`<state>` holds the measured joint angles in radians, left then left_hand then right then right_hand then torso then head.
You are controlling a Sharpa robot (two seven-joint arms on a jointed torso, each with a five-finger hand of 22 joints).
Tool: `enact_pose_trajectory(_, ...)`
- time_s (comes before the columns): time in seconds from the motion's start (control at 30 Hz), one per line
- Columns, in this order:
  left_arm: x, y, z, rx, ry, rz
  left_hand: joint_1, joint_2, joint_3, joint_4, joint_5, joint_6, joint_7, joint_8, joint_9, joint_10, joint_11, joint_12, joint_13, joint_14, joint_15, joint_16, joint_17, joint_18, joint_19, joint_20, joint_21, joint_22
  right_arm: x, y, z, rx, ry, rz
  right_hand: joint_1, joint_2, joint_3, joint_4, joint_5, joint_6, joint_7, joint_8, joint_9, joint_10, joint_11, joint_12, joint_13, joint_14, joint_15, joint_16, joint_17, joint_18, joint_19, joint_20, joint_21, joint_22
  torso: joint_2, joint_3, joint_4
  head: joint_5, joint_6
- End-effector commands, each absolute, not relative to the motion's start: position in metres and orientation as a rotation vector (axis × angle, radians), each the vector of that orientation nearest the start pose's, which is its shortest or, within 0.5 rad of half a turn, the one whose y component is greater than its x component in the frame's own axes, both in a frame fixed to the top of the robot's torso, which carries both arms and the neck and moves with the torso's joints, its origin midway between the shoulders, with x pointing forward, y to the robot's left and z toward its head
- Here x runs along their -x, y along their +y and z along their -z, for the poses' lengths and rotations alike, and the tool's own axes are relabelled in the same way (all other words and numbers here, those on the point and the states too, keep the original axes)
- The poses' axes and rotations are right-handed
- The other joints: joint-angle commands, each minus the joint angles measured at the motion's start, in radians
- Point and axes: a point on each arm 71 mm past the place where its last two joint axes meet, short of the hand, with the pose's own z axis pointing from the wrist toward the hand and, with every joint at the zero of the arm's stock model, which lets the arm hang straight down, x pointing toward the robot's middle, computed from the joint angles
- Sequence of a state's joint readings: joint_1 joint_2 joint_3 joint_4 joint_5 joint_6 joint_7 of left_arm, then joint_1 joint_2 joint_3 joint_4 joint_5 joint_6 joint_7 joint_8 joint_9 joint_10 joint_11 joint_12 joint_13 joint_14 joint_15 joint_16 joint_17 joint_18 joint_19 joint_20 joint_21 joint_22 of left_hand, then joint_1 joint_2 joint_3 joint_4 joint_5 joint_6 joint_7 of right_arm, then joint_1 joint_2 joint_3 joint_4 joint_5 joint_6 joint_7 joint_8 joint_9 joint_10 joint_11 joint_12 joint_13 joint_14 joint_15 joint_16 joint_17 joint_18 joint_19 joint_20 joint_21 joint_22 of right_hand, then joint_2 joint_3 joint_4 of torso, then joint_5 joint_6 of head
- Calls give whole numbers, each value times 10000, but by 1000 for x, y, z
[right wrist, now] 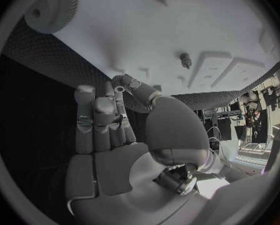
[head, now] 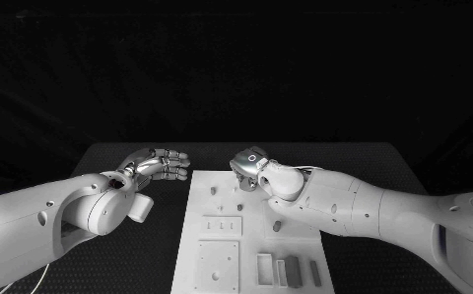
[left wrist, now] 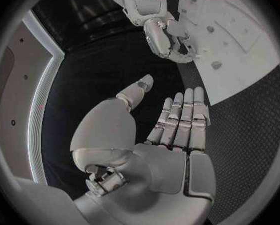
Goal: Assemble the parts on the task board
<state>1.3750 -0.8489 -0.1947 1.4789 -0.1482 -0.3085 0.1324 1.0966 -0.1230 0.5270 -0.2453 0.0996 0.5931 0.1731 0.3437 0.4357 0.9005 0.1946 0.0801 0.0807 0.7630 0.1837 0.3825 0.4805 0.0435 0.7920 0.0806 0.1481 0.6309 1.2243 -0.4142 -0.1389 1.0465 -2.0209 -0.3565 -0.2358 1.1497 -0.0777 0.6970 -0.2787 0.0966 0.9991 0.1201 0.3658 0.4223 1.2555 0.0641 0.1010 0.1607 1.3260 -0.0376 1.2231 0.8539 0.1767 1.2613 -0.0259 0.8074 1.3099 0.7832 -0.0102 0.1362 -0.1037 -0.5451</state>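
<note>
- Here, my left hand (head: 156,164) hung bare, fingers straight and apart, off the board's (head: 222,202) left edge.
- My right hand (head: 250,169) sat at its far edge, fingers curled; whether they held anything I cannot tell.

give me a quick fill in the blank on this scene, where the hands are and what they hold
1. The silver left hand hovers over the black table, beside the ____ edge of the white task board.
2. The left hand's straightened fingers hold ____.
3. The silver right hand hovers over the board's ____ end.
4. A small grey peg stands in the ____ board.

Missing words: left; nothing; far; white
</note>
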Motion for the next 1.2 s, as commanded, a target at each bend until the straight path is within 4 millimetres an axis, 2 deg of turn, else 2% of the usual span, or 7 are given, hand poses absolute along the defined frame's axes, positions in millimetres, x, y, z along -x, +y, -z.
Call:
enact_pose_trajectory(0.03,-507,225,163,9741,16782,12688,-64,-56,17,64,-62,5,680,-53,-16,-2,45,-54,-15,18,49,-49,11,93,8,66,-70,11,-548,-105,219,6522,14259,-2245,30,40,66,-19,66,68,8,27,450,522,-23,67,16,-81,-122,47,-11,851,78,-2,67,210,6,6,-7,16,0)
enact_pose_trajectory(0.47,-508,225,161,9714,16754,12695,-63,-65,18,72,-63,1,684,-57,-18,-5,46,-63,-18,16,50,-58,19,94,5,68,-74,15,-544,-100,220,6522,14348,-2509,19,46,76,-17,65,68,9,21,456,524,-22,57,24,-86,-121,59,-15,851,74,3,77,208,8,11,-38,86,-60)
enact_pose_trajectory(1.2,-509,224,160,9696,16735,12682,-60,-82,21,85,-66,-7,684,-63,-22,-11,47,-78,-23,3,55,-80,28,94,-5,73,-84,21,-551,-103,222,6376,14619,-2388,-20,17,94,-13,64,24,27,-19,467,501,-7,10,39,-108,-107,76,-41,851,37,17,91,201,16,5,-30,88,-123)
